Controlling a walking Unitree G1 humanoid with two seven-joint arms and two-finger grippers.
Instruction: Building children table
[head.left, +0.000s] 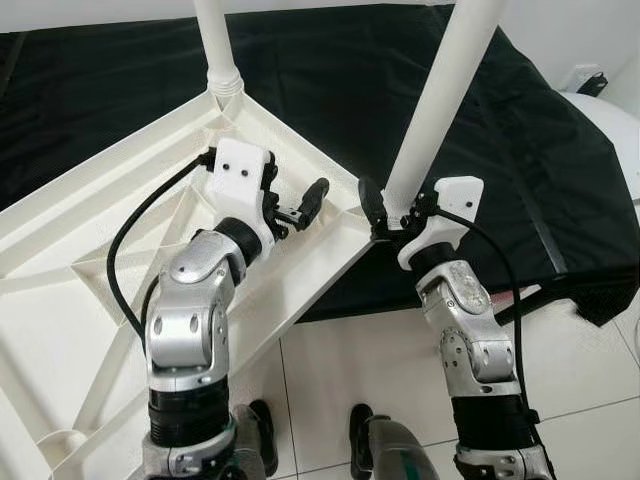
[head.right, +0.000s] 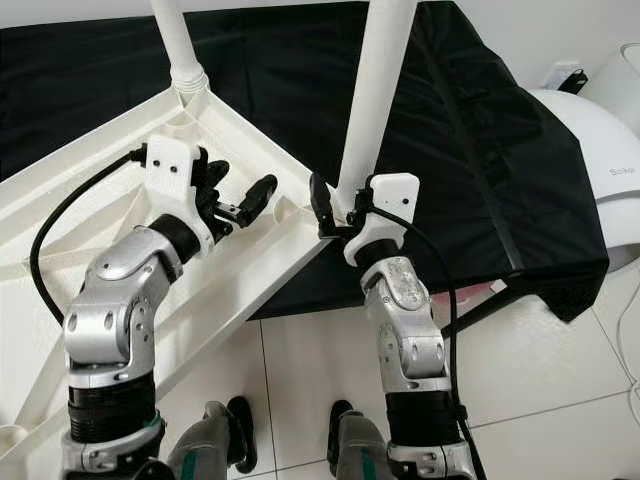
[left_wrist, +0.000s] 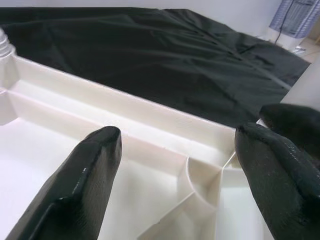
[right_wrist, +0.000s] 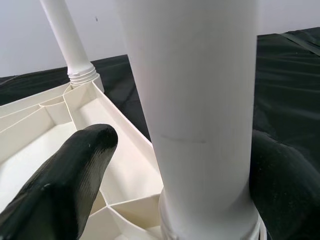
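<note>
The tabletop (head.left: 120, 230) lies upside down, its ribbed white plastic underside up, half on a black cloth (head.left: 330, 90) and half over the tiled floor (head.left: 370, 350). It looks light, stiff and smooth, likely slippery, so the ribs and rim offer the surest hold. A far leg (head.left: 215, 45) already stands screwed into its corner socket. The right gripper (head.left: 388, 215) has its black fingers closed around the base of the near leg (head.left: 440, 100), a smooth round tube tilted over the near right corner; low down by the threaded collar seems the best grip for turning it. The left gripper (head.left: 300, 205) hovers spread wide and empty above the rim, near that corner.
</note>
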